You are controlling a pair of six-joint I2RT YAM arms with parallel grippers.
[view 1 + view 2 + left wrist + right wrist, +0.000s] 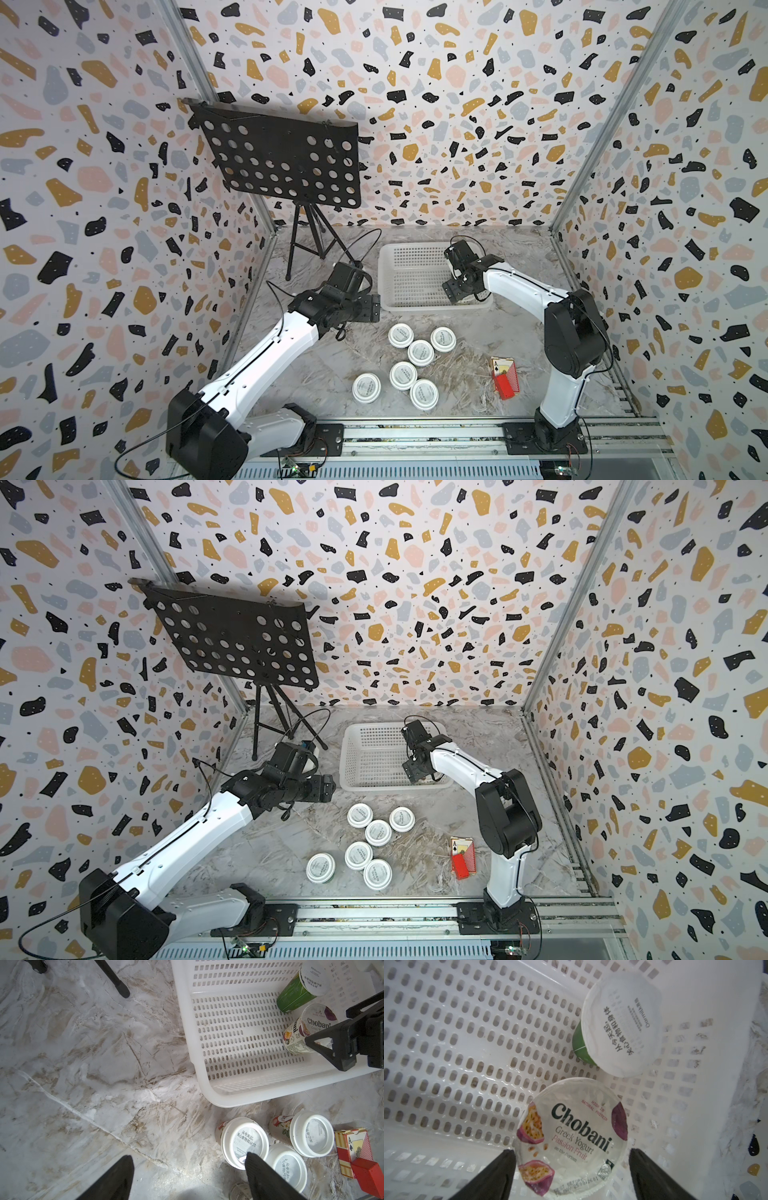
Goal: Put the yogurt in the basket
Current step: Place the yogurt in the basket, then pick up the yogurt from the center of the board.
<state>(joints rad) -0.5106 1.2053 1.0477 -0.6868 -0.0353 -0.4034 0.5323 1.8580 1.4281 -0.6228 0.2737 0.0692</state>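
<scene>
Right gripper (571,1151): down inside the basket (383,274), at its right end. Fingers spread, one on either side of the Chobani cup (577,1118), with a thin gap on at least one side, so no pinch. The cup stands upright on the basket floor, lid up.

Green cup (581,1043): just beside the Chobani cup, deeper in the same end and close to the wall. It is tipped, its lid turned partly sideways. Cannot tell if it leans on the wall.

The rest of the basket floor is bare grid. Right arm reaches over the basket's right rim.

Left gripper (188,1156): fingers wide apart, nothing between them. It hangs over the table (332,365), just off the basket's near-left corner. In the wrist view one fingertip overlaps the nearest lid; contact unclear.

Six white cups (421,352): upright on the table in front of the basket, in two loose groups of three, between the arms.

Red card box (505,380): right of the cups, near the right arm.

Music stand (282,162): back left, one foot close to the basket's left side, just behind the left gripper.
</scene>
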